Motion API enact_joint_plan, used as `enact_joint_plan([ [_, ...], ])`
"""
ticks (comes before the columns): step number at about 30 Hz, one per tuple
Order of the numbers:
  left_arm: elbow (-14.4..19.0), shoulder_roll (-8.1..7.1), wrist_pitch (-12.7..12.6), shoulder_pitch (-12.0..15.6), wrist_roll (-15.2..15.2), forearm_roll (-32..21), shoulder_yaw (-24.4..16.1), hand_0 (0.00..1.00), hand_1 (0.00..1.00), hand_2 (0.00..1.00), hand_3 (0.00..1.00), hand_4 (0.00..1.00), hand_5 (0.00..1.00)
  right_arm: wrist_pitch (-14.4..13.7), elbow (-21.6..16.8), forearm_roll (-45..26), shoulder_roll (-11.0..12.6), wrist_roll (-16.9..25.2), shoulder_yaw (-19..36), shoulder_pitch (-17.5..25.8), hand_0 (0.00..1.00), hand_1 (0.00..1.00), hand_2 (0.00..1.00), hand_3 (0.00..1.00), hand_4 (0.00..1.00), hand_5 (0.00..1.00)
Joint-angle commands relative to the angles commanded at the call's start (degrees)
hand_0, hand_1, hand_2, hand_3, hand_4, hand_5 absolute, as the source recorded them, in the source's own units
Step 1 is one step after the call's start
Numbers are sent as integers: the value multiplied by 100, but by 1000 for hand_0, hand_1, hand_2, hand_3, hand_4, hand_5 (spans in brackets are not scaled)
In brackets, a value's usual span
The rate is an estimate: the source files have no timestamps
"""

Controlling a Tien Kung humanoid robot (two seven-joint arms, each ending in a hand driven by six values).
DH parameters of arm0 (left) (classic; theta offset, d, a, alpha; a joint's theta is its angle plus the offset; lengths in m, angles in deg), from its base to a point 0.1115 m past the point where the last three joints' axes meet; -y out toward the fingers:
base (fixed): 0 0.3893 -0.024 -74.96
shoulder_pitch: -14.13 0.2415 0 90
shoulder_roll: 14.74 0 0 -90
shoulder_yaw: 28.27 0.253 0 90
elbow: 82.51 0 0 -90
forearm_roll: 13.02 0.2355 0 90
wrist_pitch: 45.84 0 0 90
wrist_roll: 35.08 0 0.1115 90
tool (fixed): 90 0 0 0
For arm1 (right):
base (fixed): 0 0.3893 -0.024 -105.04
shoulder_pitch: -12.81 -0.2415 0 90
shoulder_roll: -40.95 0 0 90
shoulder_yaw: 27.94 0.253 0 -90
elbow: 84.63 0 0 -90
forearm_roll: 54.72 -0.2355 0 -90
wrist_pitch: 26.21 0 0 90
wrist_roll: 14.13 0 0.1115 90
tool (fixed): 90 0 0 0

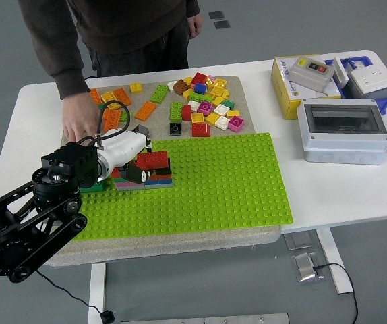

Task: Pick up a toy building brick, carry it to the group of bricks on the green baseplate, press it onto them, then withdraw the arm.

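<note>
A: Starting at the left, what is the robot's left hand point(134, 162) doing?

B: The black arm comes in from the lower left, and its white-shelled hand sits against the left side of the small stack of mixed-colour bricks point(150, 172) on the left part of the flat green studded baseplate point(214, 182), towards its far edge. The dark fingers look curled against the stack, just under the red rectangular brick point(152, 160) on top. Whether they pinch that brick or only press on it, I cannot tell; the shell hides the fingertips.

A: Why is the person's hand point(80, 125) there?

B: It rests palm-down on the beige mat point(247, 88), just behind the robot's wrist. My guess is it steadies the mat and plate while the brick is pushed down.

A: And how does the red brick lie?

B: Flat, studs up, its long axis running left to right, roughly parallel to the plate's near edge. It seems seated on the stack, so pressing looks nearly done and withdrawal comes next.

A: Further right?

B: A loose scatter of coloured bricks point(203, 101) on the mat behind the plate, within reach for later picks. Then a yellow box point(284, 94) and a grey enclosure with a clear lid point(342, 128), well apart from the work. The right arm is not visible.
</note>
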Motion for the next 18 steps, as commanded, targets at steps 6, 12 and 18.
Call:
enact_joint_plan([
  [6,6,-8,14,-2,-3,-2,14,961,931,907,668,663,320,2,0,21,0,-7,16,11,631,591,679,773,649,998],
  [12,18,-24,18,-10,-21,-1,22,962,932,910,682,666,320,0,0,25,-2,-8,13,15,629,589,678,771,647,998],
  [18,44,-36,33,-19,-29,-5,23,963,934,913,697,671,321,-8,0,13,-9,-3,7,17,628,588,678,770,645,998],
])
